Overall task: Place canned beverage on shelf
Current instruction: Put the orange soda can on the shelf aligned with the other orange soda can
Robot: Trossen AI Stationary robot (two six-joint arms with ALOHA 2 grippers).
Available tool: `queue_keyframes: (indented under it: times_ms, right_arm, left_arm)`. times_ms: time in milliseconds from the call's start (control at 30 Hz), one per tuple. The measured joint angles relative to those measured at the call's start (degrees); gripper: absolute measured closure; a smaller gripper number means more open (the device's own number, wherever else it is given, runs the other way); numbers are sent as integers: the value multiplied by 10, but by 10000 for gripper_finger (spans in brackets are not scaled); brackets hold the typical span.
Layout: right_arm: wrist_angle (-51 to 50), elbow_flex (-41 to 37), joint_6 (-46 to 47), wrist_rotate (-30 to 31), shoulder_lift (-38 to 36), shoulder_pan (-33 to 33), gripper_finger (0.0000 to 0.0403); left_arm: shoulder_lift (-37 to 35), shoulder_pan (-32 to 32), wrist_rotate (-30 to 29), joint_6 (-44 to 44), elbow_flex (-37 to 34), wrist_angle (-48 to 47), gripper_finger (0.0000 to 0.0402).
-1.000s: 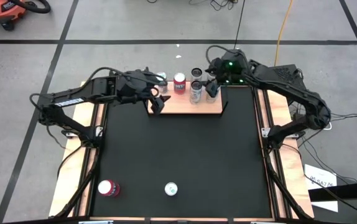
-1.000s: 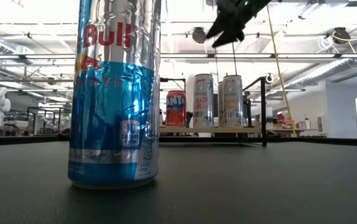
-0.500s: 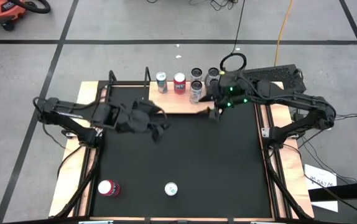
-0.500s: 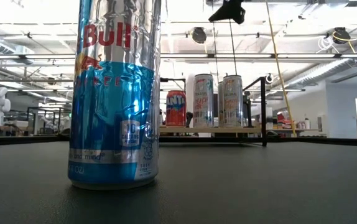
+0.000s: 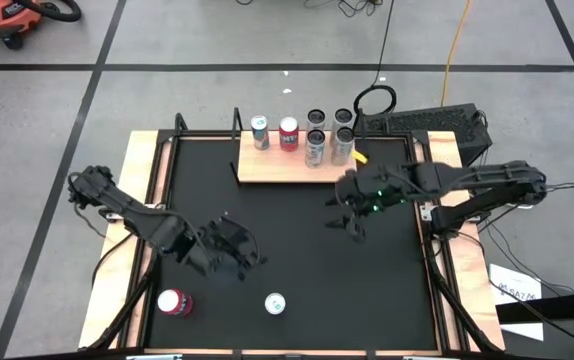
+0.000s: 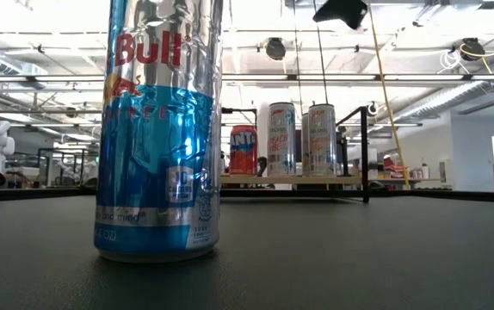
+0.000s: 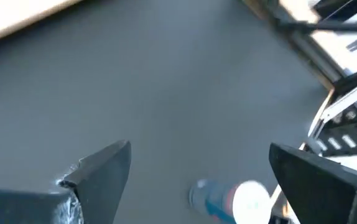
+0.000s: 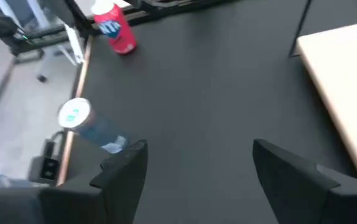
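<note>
Two canned beverages stand upright on the black mat [image 5: 297, 230] near its front edge: a red one [image 5: 174, 302] and a silver-blue one [image 5: 275, 303], which looms large in the low view [image 6: 158, 129]. The shelf [image 5: 287, 166], a light-wood board, lies at the mat's far edge with several cans [image 5: 315, 148] standing on it. My left gripper [image 5: 242, 256] hovers open above the mat, a little beyond and between the two near cans. Its wrist view shows the silver-blue can [image 7: 228, 200] ahead of the fingers. My right gripper [image 5: 353, 224] hangs open over the mat's right half, holding nothing.
Light-wood strips [image 5: 139, 200] edge the table on both sides. A black bracket [image 5: 235, 150] rises at the shelf's left end. Bare mat lies between the shelf and the two near cans. A dark flat device [image 5: 437, 120] sits past the far right corner.
Both grippers have left the shelf. My left gripper has swung toward the near left and come down to just beyond the two standing cans. My right gripper has swung toward the near edge, out over the mat's right half. No can has moved.
</note>
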Motion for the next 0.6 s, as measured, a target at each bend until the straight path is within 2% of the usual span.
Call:
queue_keyframes:
  times_ms: [67,200,300,433,600]
  right_arm:
    - [42,-44,33,0,-20,18,127]
    - [128,-127,85,0,-50,50,127]
    - [181,-175,113,0,-61,65,127]
    - [219,-211,140,2,-62,81,127]
    - [249,-222,149,39,-62,108,127]
  left_arm:
    - [9,-8,46,-56,0,-31,23]
    - [27,-24,207,-182,0,-123,23]
    - [30,-53,286,-242,0,-176,23]
    - [31,-90,346,-291,0,-227,23]
    - [31,-126,367,-317,0,-276,23]
